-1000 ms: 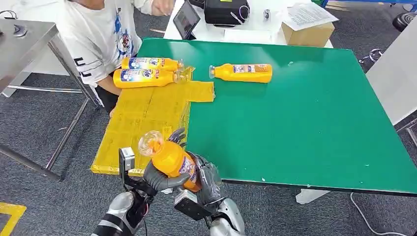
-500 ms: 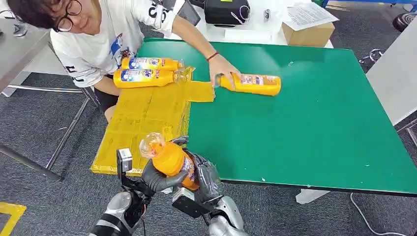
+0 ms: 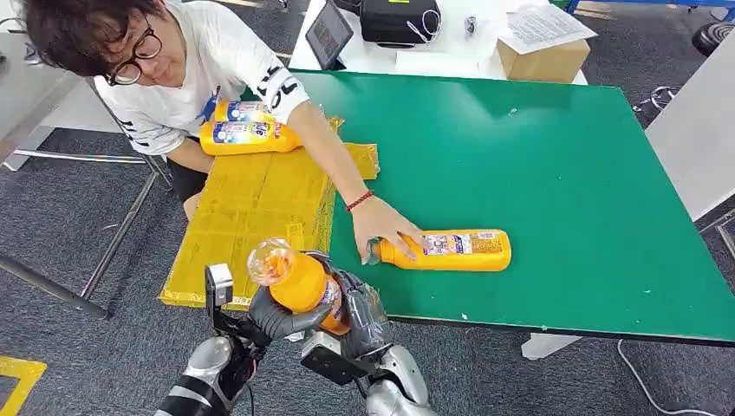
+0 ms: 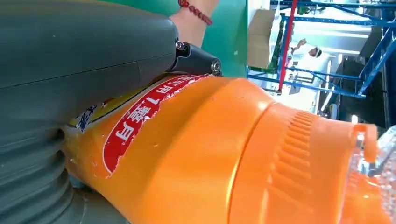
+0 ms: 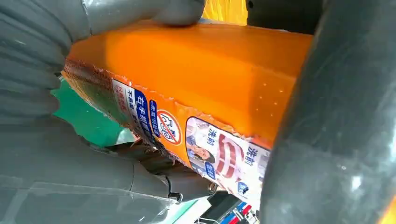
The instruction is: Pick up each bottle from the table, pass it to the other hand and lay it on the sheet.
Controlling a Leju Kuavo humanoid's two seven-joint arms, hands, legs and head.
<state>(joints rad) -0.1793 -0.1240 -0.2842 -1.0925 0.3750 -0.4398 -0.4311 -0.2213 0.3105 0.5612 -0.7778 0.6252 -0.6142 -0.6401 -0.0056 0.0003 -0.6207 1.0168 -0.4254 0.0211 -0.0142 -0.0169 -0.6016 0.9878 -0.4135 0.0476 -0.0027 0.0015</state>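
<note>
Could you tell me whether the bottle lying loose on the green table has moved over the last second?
Yes. The person's hand has brought the loose bottle from the far end of the yellow sheet toward the green table's near edge.

**Three cameras, one shared bottle**

The head view looks forward and down from high up over the green table (image 3: 563, 173). Both wrist views sit pressed against the orange bottle (image 3: 303, 282) (image 4: 210, 154) (image 5: 196, 88), held at 6 o'clock below.

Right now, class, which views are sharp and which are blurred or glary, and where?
Head view: sharp, evenly lit, with faint sheen on the green table. Left wrist view: bottle fairly crisp, bright washed-out background. Right wrist view: hand soft and out of focus, label readable.
</note>
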